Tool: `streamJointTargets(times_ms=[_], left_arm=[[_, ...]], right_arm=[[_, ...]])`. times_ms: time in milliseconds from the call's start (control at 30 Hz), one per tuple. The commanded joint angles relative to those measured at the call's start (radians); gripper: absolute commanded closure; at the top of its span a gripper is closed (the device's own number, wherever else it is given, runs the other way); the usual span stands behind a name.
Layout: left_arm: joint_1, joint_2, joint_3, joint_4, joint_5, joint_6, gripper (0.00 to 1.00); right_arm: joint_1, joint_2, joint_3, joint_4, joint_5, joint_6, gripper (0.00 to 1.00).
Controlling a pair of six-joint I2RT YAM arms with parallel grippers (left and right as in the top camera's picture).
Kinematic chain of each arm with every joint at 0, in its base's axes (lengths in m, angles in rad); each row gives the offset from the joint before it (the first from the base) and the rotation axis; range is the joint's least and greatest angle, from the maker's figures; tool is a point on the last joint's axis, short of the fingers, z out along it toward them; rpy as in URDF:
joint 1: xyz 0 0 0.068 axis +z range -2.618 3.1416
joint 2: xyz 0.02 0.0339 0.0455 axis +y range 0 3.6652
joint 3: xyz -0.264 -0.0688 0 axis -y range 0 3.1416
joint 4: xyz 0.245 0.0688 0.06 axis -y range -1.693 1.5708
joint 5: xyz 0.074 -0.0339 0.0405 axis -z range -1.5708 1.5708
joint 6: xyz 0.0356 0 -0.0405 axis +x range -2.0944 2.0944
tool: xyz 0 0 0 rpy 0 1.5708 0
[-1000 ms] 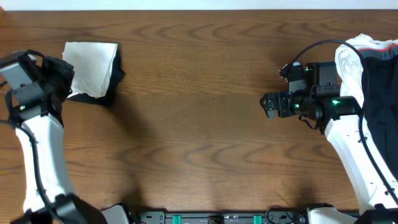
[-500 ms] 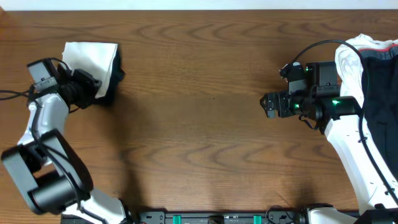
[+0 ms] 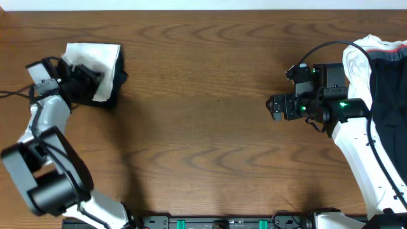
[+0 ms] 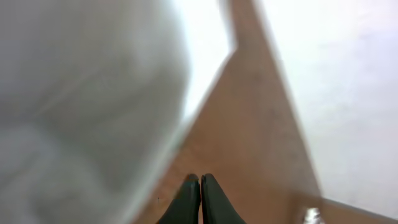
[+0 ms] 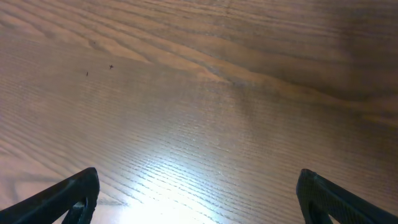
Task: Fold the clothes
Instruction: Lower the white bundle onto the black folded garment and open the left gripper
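Observation:
A folded stack of clothes lies at the table's far left, a white garment (image 3: 98, 57) on top of a black one (image 3: 117, 79). My left gripper (image 3: 94, 77) is shut and empty, moving above the stack. In the left wrist view its fingertips (image 4: 199, 184) are pressed together over bare wood, with blurred white fabric (image 4: 81, 106) filling the left. An unfolded heap of white (image 3: 359, 60) and black (image 3: 389, 83) clothes sits at the right edge. My right gripper (image 3: 273, 107) hangs open over bare wood left of that heap, its fingers (image 5: 78, 190) set wide apart.
The wooden table (image 3: 203, 127) stretches between the two arms. Its far edge (image 3: 203, 10) runs along the top, and in the left wrist view that edge (image 4: 273, 93) lies close ahead. The right arm's cable (image 3: 318, 49) arcs above its wrist.
My left arm has swung in from the left edge towards the folded stack, its gripper now over the stack. The right arm has not moved.

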Motion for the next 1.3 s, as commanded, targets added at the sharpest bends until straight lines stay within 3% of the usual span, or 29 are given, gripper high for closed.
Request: streamJointTargets(times_ms=[0,233,500,733,1033,1267], left_arm=[[0.027,-0.128,0.003,0.045,0.010,-0.098,0.93],[0.110,-0.147,0.003,0.043,-0.025,-0.108,0.89],[0.171,-0.030,0.003,0.043,-0.025,-0.081,0.89],[0.217,0.062,0.003,0.044,-0.055,-0.069,0.94],[0.222,-0.006,0.003,0.055,-0.042,-0.069,0.93],[0.141,-0.182,0.003,0.055,-0.043,-0.075,0.93]], right_arm=[[-0.005,-0.002,0.012,-0.001,0.006,-0.002,0.01],[-0.005,-0.002,0.012,-0.001,0.006,-0.002,0.01],[-0.005,-0.002,0.012,-0.001,0.006,-0.002,0.01],[-0.005,-0.002,0.012,-0.001,0.006,-0.002,0.01],[-0.005,-0.002,0.012,-0.001,0.006,-0.002,0.01],[-0.005,-0.002,0.012,-0.001,0.006,-0.002,0.01]])
